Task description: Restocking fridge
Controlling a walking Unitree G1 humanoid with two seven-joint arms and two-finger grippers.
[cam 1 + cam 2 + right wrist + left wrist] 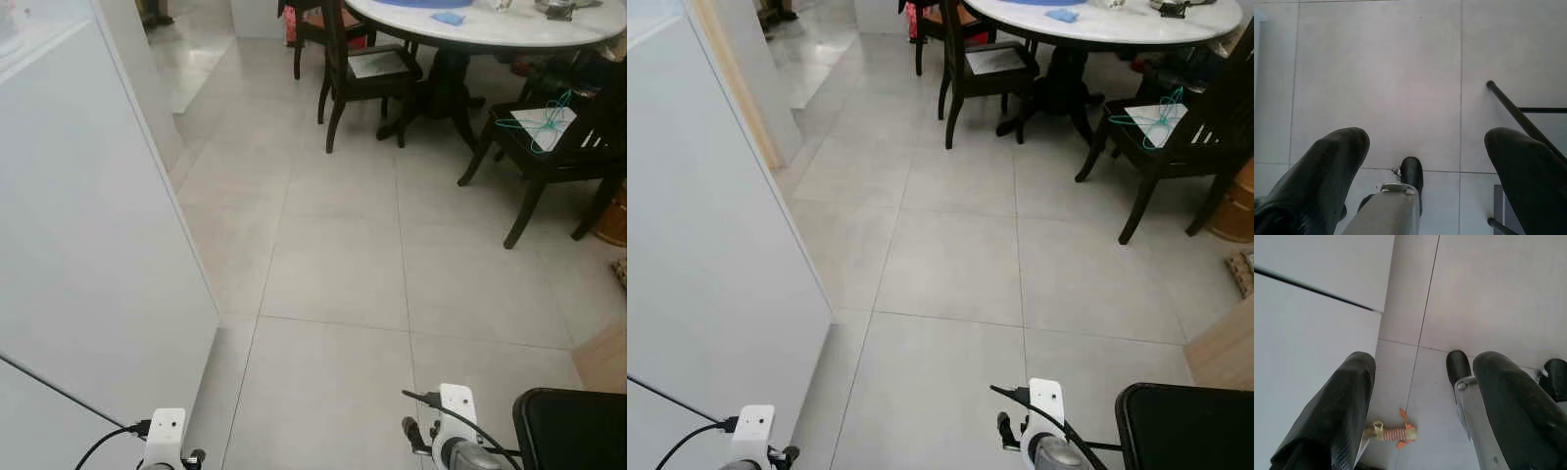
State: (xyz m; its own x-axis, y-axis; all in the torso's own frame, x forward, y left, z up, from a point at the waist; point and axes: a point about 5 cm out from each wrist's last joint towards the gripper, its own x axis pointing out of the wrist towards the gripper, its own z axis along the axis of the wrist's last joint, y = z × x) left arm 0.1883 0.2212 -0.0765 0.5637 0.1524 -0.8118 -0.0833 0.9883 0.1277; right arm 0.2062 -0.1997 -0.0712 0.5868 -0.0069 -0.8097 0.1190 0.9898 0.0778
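Both arms hanging idle: left end effector and right end effector gaping wide, empty, pointing at floor; fridge beside left one.

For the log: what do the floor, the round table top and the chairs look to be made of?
Floor: large pale grey tiles, likely ceramic or porcelain, matt with a soft sheen; thin grout lines show. Round table top: white and smooth, possibly marble or a look-alike; faint mottling, too far to settle. Chairs: dark, probably stained wood, with turned, flared legs and lighter seat pads.
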